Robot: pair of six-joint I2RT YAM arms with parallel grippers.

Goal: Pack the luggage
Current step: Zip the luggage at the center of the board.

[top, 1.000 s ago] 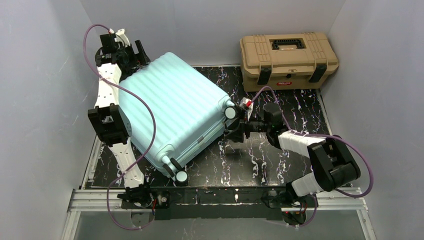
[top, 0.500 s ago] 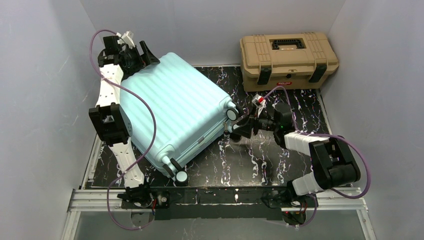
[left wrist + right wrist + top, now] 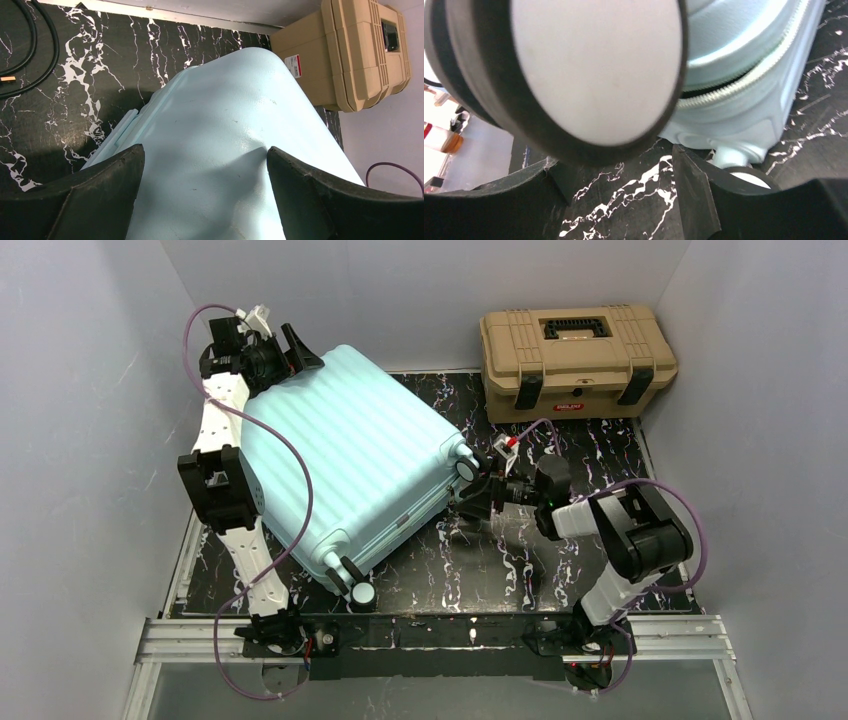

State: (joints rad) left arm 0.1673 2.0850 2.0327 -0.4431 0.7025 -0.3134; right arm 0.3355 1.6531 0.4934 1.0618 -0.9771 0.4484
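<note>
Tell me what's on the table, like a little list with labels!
suitcase: mint, lid down, lying slantwise on the table
toolbox: tan, latched, far right, apart from the suitcase
left claw: open, over the suitcase's far corner
right claw: open, low beside a wheel, holding nothing

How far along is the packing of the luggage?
Done: the luggage lies with its lid down. In hand: the left gripper, open, over its far corner; the right gripper, open, by a wheel. Left: the zipper gapes near that wheel.
</note>
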